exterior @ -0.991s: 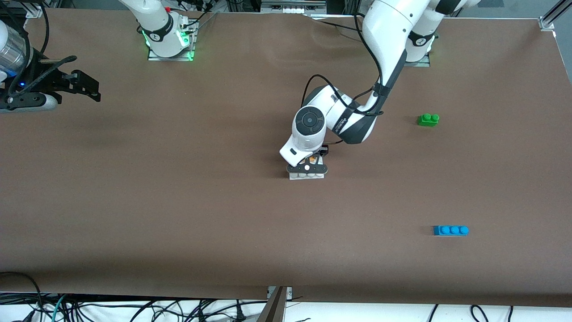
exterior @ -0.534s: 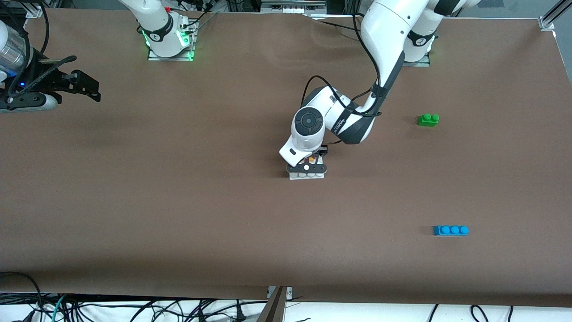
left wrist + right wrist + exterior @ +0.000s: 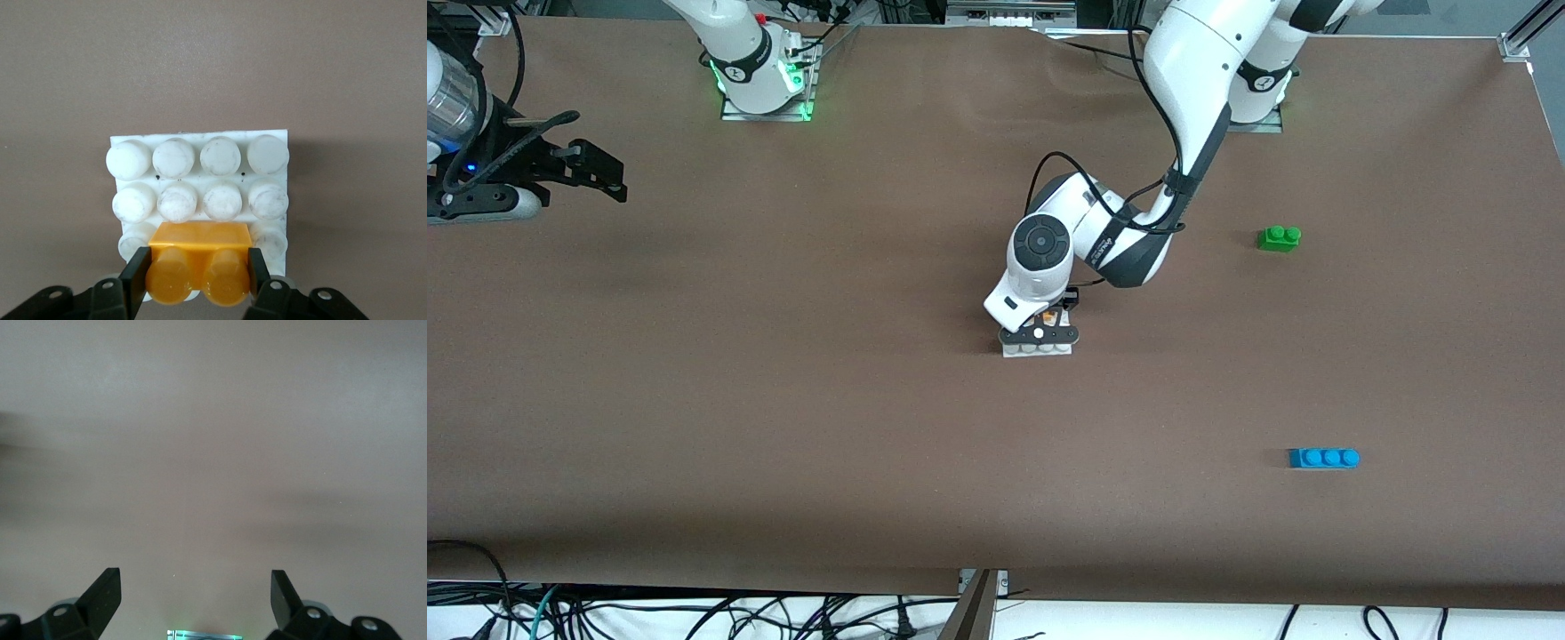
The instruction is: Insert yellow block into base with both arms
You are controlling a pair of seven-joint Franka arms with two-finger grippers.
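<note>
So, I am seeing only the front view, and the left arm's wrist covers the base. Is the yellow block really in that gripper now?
Observer: Yes. In the left wrist view the left gripper is shut on the yellow block, one finger on each end.
Operator: Where does the block stand over the base?
Observer: It is one row in from the edge of the base nearest the gripper, covering the two middle studs; the end studs show on both sides.
Operator: And the right gripper?
Observer: The right gripper is open with nothing between its fingers, over bare table; that arm waits.
</note>
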